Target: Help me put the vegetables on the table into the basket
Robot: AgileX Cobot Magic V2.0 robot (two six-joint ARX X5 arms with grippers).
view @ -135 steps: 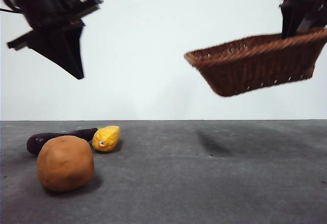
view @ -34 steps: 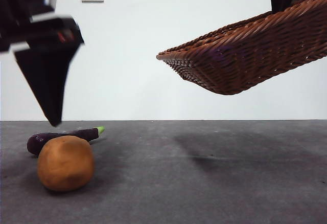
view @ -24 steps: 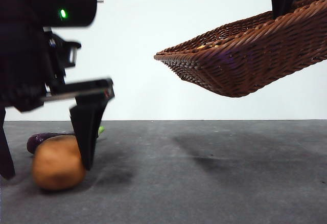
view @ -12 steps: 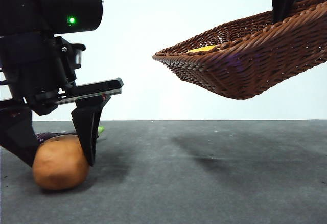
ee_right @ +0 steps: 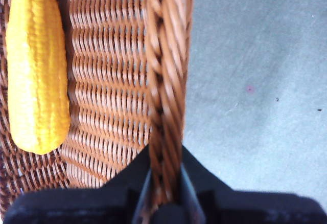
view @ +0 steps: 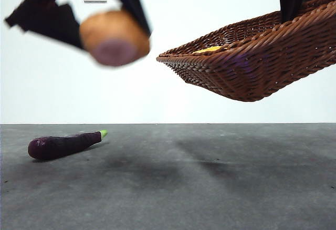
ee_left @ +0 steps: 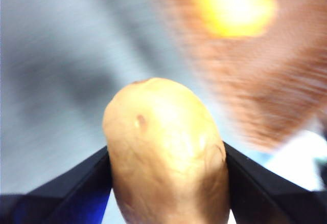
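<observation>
Above the dark grey speckled counter (view: 210, 188), the right gripper (ee_right: 166, 196) clamps the braided rim of the tilted brown wicker basket (view: 252, 64), yellow corn cob (ee_right: 36, 65) inside. Left gripper (ee_left: 166, 183) grips the round orange-brown potato (view: 114, 37) aloft; next, probably release it over the basket. Smooth purple eggplant (view: 63, 145) waits below.
</observation>
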